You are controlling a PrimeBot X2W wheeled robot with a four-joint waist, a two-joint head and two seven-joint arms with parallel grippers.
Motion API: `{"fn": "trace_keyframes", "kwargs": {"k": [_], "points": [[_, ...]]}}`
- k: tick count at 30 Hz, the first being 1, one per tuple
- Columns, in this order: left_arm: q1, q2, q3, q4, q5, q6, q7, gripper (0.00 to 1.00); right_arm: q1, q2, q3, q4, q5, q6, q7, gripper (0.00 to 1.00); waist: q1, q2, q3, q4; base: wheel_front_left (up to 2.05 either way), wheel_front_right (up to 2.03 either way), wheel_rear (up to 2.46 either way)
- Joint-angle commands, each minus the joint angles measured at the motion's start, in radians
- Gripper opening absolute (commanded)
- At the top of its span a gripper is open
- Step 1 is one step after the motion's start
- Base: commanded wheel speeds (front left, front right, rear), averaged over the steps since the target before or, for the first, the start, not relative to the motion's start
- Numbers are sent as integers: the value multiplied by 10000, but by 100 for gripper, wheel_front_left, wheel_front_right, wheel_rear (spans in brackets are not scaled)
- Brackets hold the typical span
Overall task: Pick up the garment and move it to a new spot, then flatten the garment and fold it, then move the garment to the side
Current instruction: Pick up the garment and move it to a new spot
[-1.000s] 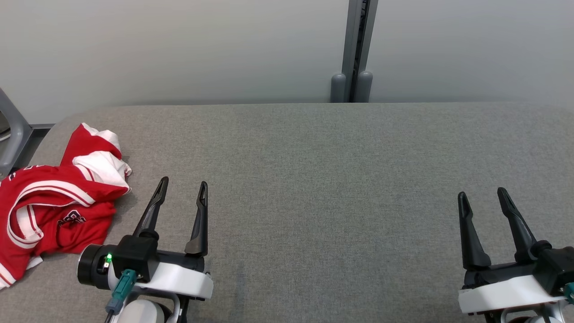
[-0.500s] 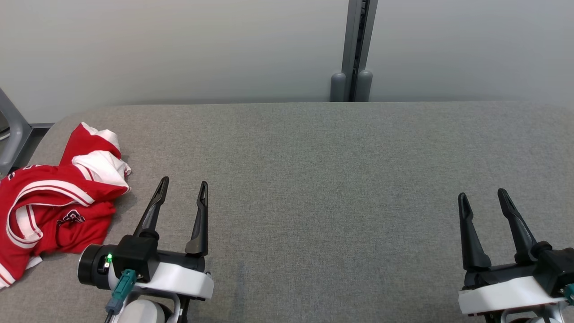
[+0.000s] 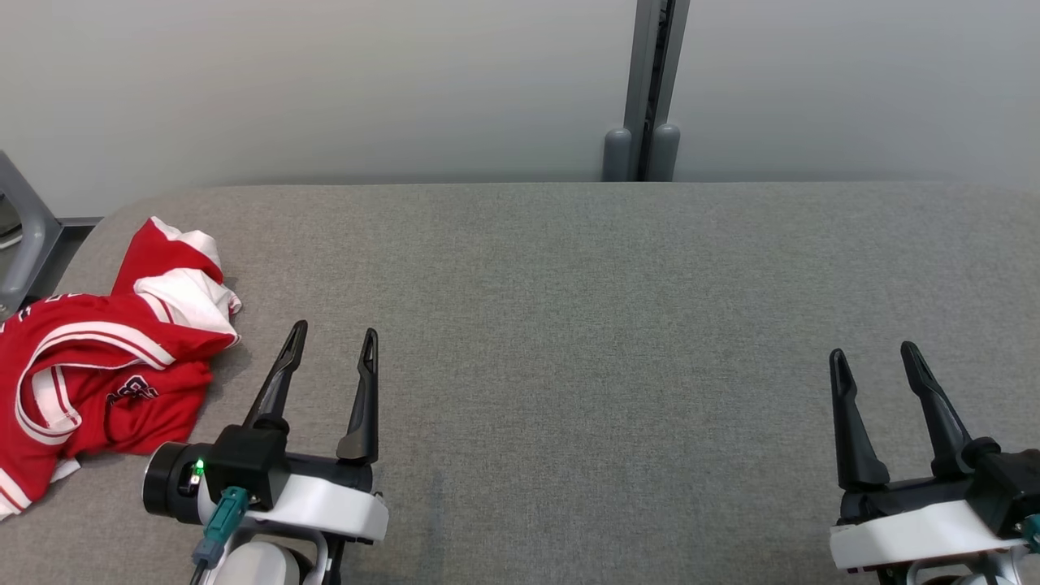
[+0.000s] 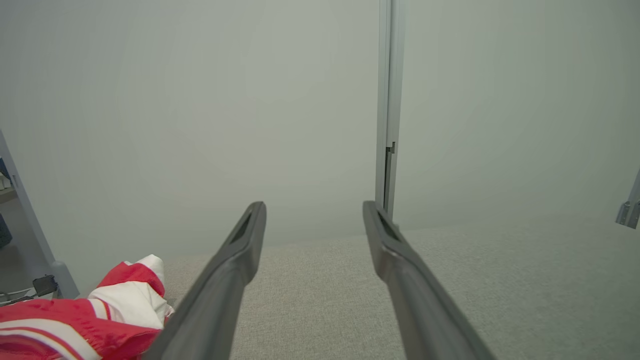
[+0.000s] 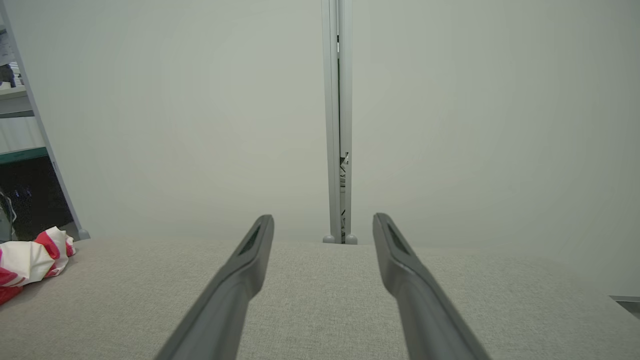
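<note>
A crumpled red garment (image 3: 97, 366) with white stripes and a dark crest lies at the far left of the grey padded table (image 3: 585, 309). My left gripper (image 3: 335, 335) hovers open just right of it, fingers empty and not touching the cloth. The left wrist view catches the garment (image 4: 95, 320) at its lower left, beside the left gripper (image 4: 314, 210). My right gripper (image 3: 871, 354) stands open and empty at the lower right, far from the cloth. In the right wrist view the garment (image 5: 30, 262) sits at the far left edge, away from the right gripper (image 5: 323, 221).
A pale wall runs behind the table, with a grey vertical post (image 3: 648, 89) at its far edge. A grey metal frame leg (image 3: 20, 236) stands off the table's left end. The table's left corner is rounded near the garment.
The head camera has shifted slightly, so the whole picture slid a little. Neither gripper nor the garment has moved on the table.
</note>
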Motion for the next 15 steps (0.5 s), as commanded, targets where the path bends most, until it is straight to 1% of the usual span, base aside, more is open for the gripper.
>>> {"fn": "trace_keyframes", "kwargs": {"k": [1,8,15], "points": [[-192,29,2,30,-60,47,-17,100,-24,-23,-25,-41,-26,22,-78,100,0,0,32,53,0,0,0],[-258,31,56,124,-79,73,-17,100,-30,-17,81,-33,58,22,-61,100,0,0,98,356,0,0,0],[-334,32,124,255,-150,70,-12,100,-3,0,166,81,167,22,-89,100,0,0,102,1032,0,0,0]]}}
